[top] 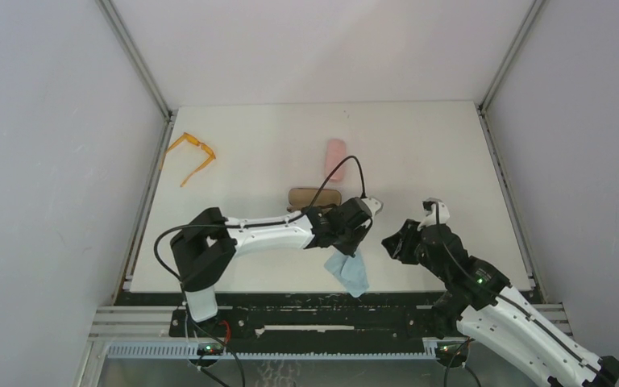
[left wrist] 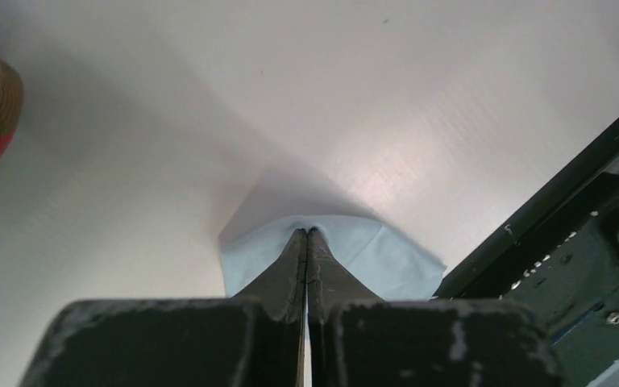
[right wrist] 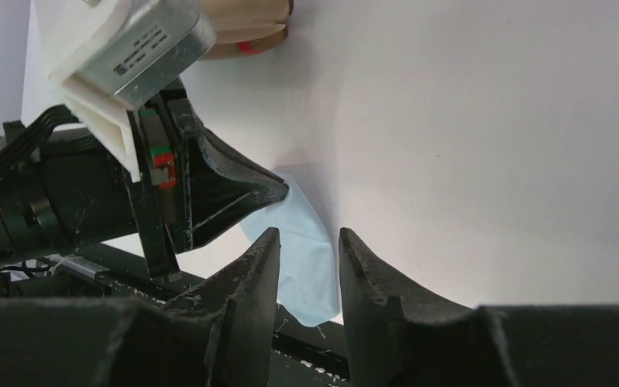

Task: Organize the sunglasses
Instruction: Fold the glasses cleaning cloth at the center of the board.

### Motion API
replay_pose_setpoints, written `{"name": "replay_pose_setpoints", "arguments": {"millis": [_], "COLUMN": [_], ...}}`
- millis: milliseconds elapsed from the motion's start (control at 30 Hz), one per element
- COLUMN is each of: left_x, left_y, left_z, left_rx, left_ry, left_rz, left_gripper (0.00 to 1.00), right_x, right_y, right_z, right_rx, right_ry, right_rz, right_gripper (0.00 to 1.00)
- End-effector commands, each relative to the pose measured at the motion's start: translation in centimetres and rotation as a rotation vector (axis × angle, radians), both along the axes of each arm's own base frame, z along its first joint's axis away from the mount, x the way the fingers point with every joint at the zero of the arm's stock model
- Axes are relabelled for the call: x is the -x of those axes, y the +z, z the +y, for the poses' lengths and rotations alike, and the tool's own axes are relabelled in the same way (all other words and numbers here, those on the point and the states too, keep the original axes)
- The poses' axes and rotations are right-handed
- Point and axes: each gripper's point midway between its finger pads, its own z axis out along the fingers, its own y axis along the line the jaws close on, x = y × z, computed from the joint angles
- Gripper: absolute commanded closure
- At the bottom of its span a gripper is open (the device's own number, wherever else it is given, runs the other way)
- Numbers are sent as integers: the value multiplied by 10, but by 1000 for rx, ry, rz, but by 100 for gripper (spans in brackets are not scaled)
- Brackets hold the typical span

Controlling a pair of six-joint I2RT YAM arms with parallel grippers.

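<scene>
From above, the orange sunglasses [top: 192, 155] lay at the bench's [top: 451, 161] far left corner, well apart from both arms. The left tool [top: 351, 248] hung over a light-blue cloth [top: 353, 276] near the front edge. The left wrist view showed its fingers clenched on that cloth. The right wrist view showed the right tool [right wrist: 306, 242] parted, grasping nothing.

The label [right wrist: 139, 52] on the silver housing [right wrist: 184, 34] above the left gripper [right wrist: 280, 190] is too blurred to read.
</scene>
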Motion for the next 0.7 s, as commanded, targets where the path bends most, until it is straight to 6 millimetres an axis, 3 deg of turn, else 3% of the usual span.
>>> {"name": "replay_pose_setpoints", "arguments": {"millis": [0,133,367,500,667], "left_x": [-10,-7,-6,-12,-19], "left_y": [29,33,39,60,87], "left_z": [-33,-51,-62,-40,8], "left_rx": [94,141,224,314,388], "left_ry": [-72,-122,-139,-66,74], "left_rz": [-16,13,31,-14,-98], "left_gripper": [100,98,70,62,59], "right_x": [-4,-4,-2,-2,-4], "right_y": [5,5,14,15,8], "right_z": [-5,-10,-26,-28,-15], "right_rx": [-12,-13,-35,-25,55], "right_ry": [-37,-63,-138,-135,-42], "right_rz": [-21,-21,-66,-71,-30], "right_gripper": [67,65,64,63,57]}}
